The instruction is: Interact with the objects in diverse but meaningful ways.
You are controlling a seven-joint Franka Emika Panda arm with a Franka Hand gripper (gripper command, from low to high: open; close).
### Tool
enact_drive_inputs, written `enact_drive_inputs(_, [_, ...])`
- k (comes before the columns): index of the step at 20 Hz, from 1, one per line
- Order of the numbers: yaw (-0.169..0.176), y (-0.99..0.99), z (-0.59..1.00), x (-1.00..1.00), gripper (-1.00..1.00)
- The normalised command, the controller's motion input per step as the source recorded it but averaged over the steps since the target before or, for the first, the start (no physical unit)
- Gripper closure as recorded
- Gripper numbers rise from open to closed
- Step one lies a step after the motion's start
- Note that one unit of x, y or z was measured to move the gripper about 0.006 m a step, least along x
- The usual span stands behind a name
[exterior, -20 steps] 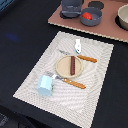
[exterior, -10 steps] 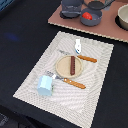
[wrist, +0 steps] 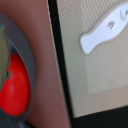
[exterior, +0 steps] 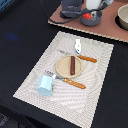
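The gripper (exterior: 88, 6) hangs at the far edge of the scene, over the grey saucepan (exterior: 93, 19); its fingers are blurred in the exterior view and out of frame in the wrist view, so I cannot tell whether the jaws are released or clenched. Directly beneath them sits the round red toy tomato (exterior: 87, 16), lying inside the saucepan's grey rim. The wrist view shows the same tomato (wrist: 13, 85) pressed against the curved grey wall (wrist: 26, 55). The saucepan stands on a reddish-brown board (exterior: 110, 25); a second grey pot (exterior: 123, 16) rests on that board, off toward the exterior view's left of the jaws.

Farther out from the jaws, on a beige woven placemat (exterior: 100, 65), lies a small white toy fish. Beyond it is a round tan wooden plate (exterior: 64, 67) carrying a brown toy sausage (exterior: 73, 65). A fork with an orange handle (exterior: 82, 57) and a knife with an orange handle (exterior: 71, 82) lie beside the plate. Farthest from the jaws stands a light-blue plastic cup (exterior: 44, 85), near the placemat's corner. Everything rests on a black table (exterior: 25, 30).
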Motion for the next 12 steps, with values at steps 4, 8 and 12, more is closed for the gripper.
enact_drive_inputs(4, [-0.114,-0.23,-0.09,0.09,-1.00])
enact_drive_inputs(8, [-0.055,-0.28,-0.20,0.14,-1.00])
enact_drive_inputs(12, [-0.038,-0.23,-0.35,0.09,-1.00])
